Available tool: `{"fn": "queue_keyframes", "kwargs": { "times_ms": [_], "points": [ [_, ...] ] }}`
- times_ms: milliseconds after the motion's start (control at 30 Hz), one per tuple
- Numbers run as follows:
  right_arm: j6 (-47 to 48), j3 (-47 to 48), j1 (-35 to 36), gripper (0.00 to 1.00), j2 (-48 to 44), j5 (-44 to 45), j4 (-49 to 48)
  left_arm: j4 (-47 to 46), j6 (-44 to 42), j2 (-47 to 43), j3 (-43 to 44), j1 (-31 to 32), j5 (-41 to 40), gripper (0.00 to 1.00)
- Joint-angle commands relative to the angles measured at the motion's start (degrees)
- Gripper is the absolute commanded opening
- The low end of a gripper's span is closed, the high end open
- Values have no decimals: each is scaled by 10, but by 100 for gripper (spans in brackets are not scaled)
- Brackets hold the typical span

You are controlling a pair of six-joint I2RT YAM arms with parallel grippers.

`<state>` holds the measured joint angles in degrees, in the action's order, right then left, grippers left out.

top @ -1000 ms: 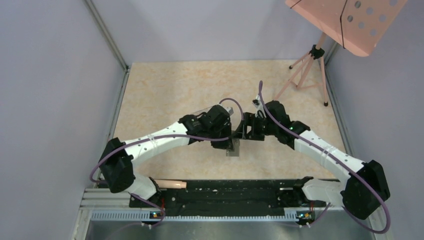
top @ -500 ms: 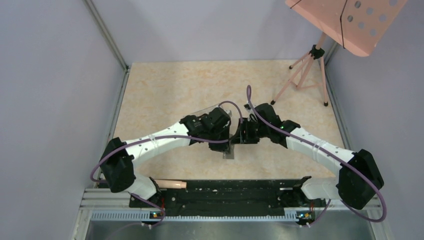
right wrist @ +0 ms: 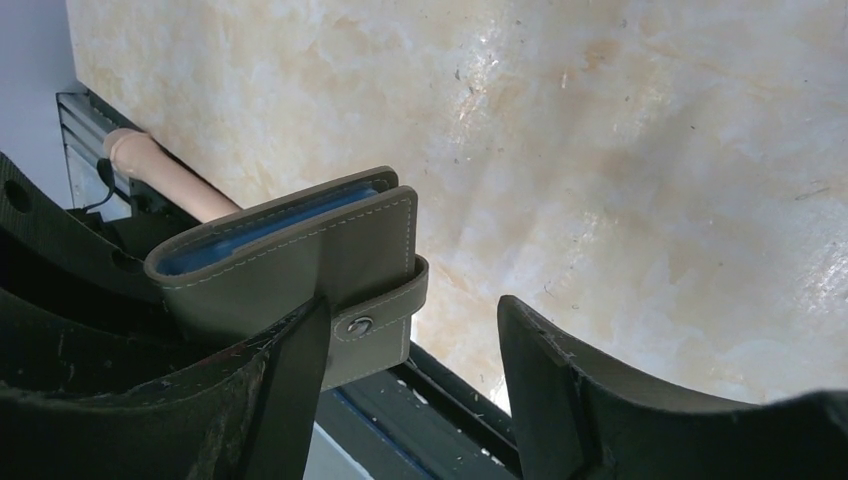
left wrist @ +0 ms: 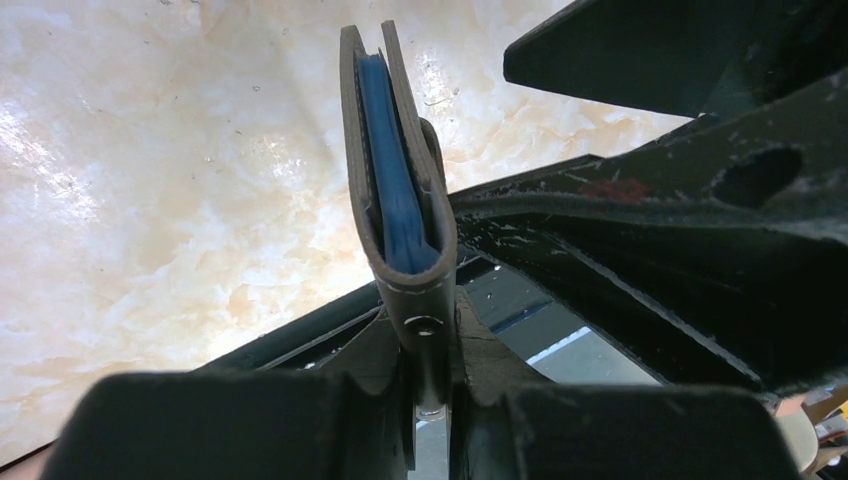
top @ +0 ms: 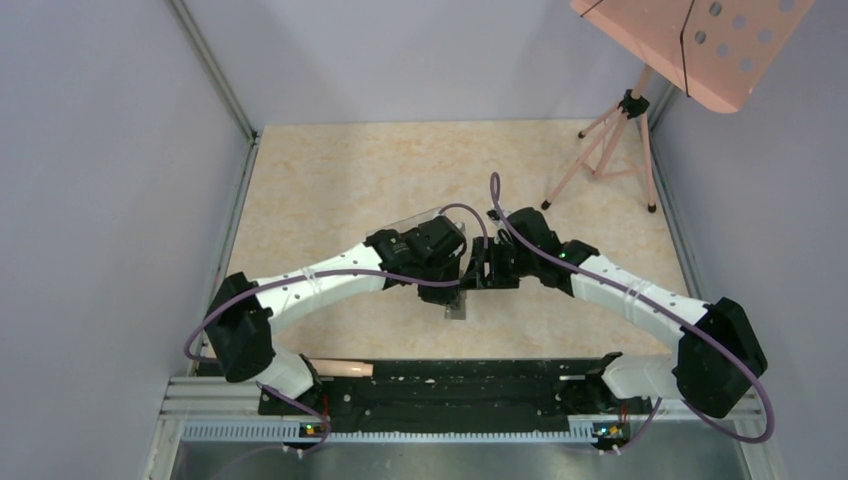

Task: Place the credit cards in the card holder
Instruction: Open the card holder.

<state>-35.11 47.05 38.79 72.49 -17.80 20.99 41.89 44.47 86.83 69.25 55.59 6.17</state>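
The card holder is a gray bifold wallet with a blue inside, standing on edge and folded almost closed above the table. My left gripper is shut on its folded spine end, away from the snap tab. My right gripper is open. Its left finger lies against the card holder and its right finger stands clear beyond the tab. From above, both grippers meet at the card holder in mid-table. The credit cards are out of view.
A clear plastic box shows partly under my left arm. A pink tripod with a pink board stands at the back right. A beige tube lies by the black rail at the near edge.
My right gripper has moved left and closer, coming up against the card holder. My left gripper keeps its hold and has shifted only slightly.
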Motion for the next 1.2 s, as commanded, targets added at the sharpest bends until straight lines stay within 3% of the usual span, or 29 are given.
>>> {"fn": "queue_keyframes", "kwargs": {
  "times_ms": [0,333,467,700,833,967,1167],
  "points": [
    [-13,14,12,63,-17,-30,-26,-42,-10,7,32,12,3,0],
    [-31,12,12,61,-23,-71,-46,-38,-7,12,27,14,-4,0],
    [-35,-4,18,49,-13,-72,-45,-35,-4,12,28,14,-10,0],
    [-23,-4,29,35,20,-17,-11,-36,-5,0,33,16,-14,0],
    [-1,21,45,21,48,31,32,-29,-1,-4,34,16,-24,0],
    [12,37,59,13,74,91,73,-32,1,-8,32,16,-24,0],
    [10,23,48,11,80,137,92,-57,3,-30,13,16,-25,0]
  ]
}}
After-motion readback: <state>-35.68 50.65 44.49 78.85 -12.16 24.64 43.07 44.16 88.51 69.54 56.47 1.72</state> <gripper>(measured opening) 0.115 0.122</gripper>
